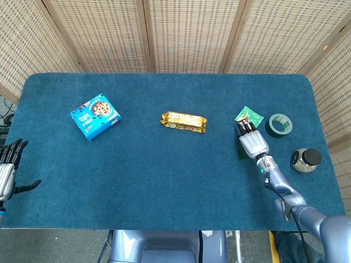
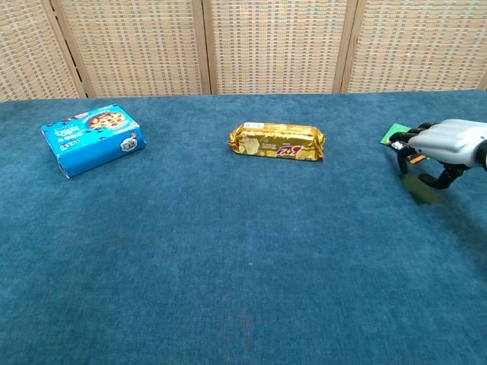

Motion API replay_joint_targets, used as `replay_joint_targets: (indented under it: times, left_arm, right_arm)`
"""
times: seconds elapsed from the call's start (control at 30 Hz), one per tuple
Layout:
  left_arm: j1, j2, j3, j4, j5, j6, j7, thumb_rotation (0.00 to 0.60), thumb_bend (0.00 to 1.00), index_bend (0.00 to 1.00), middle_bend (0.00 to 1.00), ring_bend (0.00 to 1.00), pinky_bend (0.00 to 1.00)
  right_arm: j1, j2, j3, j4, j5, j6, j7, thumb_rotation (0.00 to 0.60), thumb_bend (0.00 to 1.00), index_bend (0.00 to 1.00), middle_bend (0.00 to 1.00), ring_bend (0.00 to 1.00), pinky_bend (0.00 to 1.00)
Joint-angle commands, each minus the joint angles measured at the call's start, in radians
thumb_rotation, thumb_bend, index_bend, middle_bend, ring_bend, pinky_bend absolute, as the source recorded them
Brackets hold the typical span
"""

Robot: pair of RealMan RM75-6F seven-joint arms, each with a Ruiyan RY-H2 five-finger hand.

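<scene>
Head view: right hand [image 1: 252, 142] low over the green snack packet [image 1: 249, 115] near the counter's right edge, fingertips on the packet's near end, fingers curled downward with nothing lifted yet. Chest view confirms: right hand [image 2: 441, 144] arched over the packet [image 2: 396, 134], thumb hooked below, fingers narrow but not clamped on it. Packet lies flat on the blue counter [image 1: 164, 181], just ahead of the palm and partly hidden by the fingers. A darker green patch [image 2: 421, 188] sits just under the hand, toward the near edge.

Judgement: a thin flat packet on cloth wants a shallow pinch at its edge, not a press from above.

Left hand [image 1: 6, 172] idles at the counter's left edge, fingers spread, holding nothing.
</scene>
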Motion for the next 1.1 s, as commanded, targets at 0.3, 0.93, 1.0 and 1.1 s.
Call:
replay_joint_targets:
  times: [0.3,0.93,1.0,1.1]
  left_arm:
    - [-0.001,0.000,0.001,0.000,0.000,-0.001,0.000,0.600,0.00,0.00,0.00,0.00,0.00]
    - [0.000,0.001,0.005,-0.003,0.005,0.005,0.000,0.600,0.00,0.00,0.00,0.00,0.00]
    - [0.001,0.002,0.005,-0.005,0.006,0.007,-0.001,0.600,0.00,0.00,0.00,0.00,0.00]
    - [0.003,0.002,0.005,-0.005,0.008,0.011,-0.003,0.600,0.00,0.00,0.00,0.00,0.00]
  right_arm:
    - [-0.001,-0.016,-0.018,0.036,-0.014,0.002,0.018,0.600,0.61,0.45,0.00,0.00,0.00]
    - [-0.093,0.162,-0.041,-0.310,-0.099,0.268,-0.077,0.600,0.52,0.44,0.00,0.00,0.00]
    - [-0.093,0.152,-0.030,-0.296,-0.093,0.277,-0.065,0.600,0.47,0.41,0.00,0.00,0.00]
    - [-0.084,0.125,-0.016,-0.249,-0.082,0.272,-0.046,0.600,0.45,0.41,0.00,0.00,0.00]
